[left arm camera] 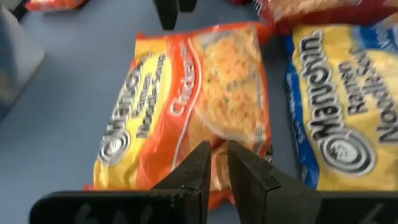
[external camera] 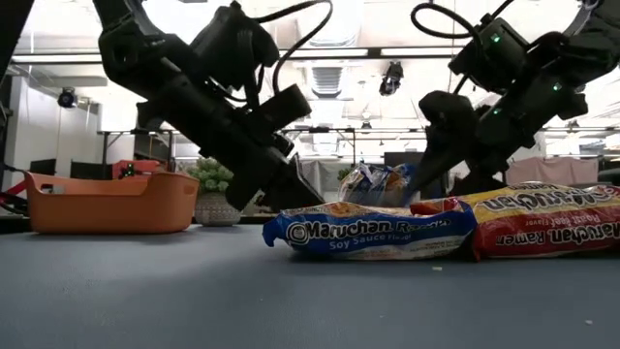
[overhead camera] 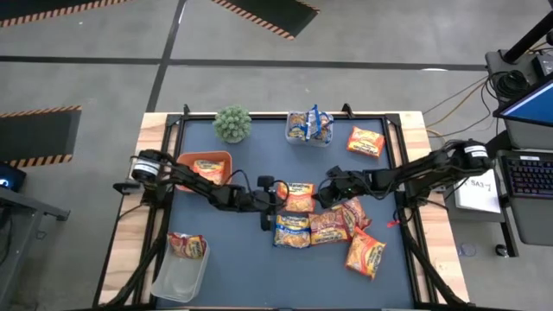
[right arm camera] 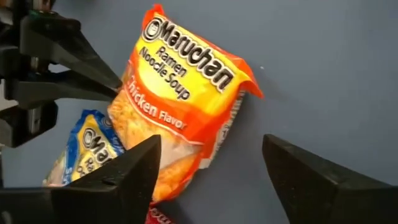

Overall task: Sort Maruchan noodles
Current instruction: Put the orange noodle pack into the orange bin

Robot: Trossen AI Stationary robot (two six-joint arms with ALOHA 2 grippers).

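Left gripper [left arm camera: 215, 163], fingers nearly pressed together w/ nothing between, at edge of orange chicken packet [left arm camera: 186, 112] on table [overhead camera: 251, 259]. Right gripper [right arm camera: 211, 165] opposite, fingers spread wide.

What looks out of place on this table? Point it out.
A dark red packet lies askew across the rim of the clear tub near the left arm, not down inside it. Also, the left gripper and the open right gripper both crowd one orange chicken packet.
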